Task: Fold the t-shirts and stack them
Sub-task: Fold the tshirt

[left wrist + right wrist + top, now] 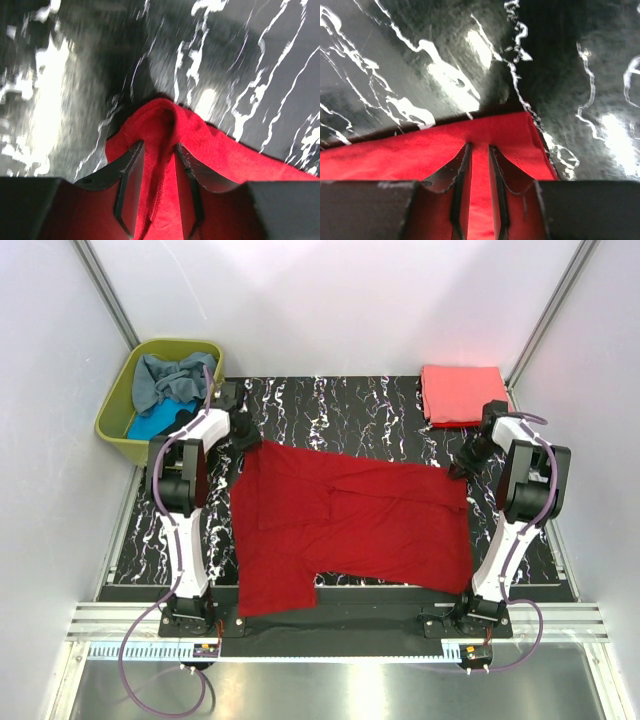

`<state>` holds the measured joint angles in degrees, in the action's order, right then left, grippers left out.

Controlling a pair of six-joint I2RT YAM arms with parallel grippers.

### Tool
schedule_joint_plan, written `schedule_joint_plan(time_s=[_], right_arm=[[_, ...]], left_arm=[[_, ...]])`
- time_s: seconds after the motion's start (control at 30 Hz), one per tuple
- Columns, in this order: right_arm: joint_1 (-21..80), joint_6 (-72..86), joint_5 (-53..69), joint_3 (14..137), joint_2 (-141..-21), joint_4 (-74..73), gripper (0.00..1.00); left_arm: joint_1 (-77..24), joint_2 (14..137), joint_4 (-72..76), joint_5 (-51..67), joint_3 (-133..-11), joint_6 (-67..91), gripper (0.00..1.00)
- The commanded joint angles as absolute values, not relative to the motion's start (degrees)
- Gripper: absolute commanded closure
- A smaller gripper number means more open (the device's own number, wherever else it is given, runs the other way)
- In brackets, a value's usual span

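A large dark red t-shirt [350,525] lies spread across the black marbled mat [330,405]. My left gripper [247,440] is shut on its far left corner; the left wrist view shows a pinched fold of red cloth [160,130] between the fingers [131,175]. My right gripper [462,468] is shut on the far right corner; the right wrist view shows the red cloth [480,145] held between its fingers [462,170]. A folded coral-pink t-shirt [462,393] lies at the far right corner. Grey-blue [170,375] and turquoise [155,422] shirts lie in the basket.
An olive-green plastic basket [112,420] stands off the mat's far left corner. White walls enclose the table on three sides. A metal rail [330,625] runs along the near edge by the arm bases.
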<state>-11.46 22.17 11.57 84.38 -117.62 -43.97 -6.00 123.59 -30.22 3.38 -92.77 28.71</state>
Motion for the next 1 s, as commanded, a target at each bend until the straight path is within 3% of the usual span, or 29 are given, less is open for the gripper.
schedule_joint_plan(time_s=[0.0,0.3,0.5,0.57,0.7,0.8,0.97], right_arm=[[-11.77,22.85,8.27,88.05,-120.58,-41.13,0.74],[-12.48,22.85,9.22,94.64,-126.21,-41.48,0.69],[-12.48,23.20,9.50,98.43,-124.81,-47.00,0.59],[-12.48,22.85,7.74,98.87,-122.09,-48.51,0.50],[-12.48,22.24,5.89,98.53,-115.77,-53.42,0.37],[-12.39,22.15,7.55,95.11,-111.64,-55.01,0.35],[-11.61,19.96,11.60,84.49,-99.60,-55.37,0.36]], left_arm=[[-4.93,127.17,-31.90,2.11,-98.60,28.39,0.64],[-4.13,133.24,-34.01,1.94,-110.20,24.71,0.66],[-5.00,126.77,-35.24,1.23,-113.38,22.24,0.56],[-5.62,123.15,-35.42,0.27,-110.93,22.32,0.48],[-8.16,110.35,-35.68,-1.65,-100.68,25.39,0.41],[-10.71,99.64,-36.65,-4.30,-92.75,29.17,0.43],[-14.58,80.72,-36.91,-2.38,-65.70,34.27,0.45]])
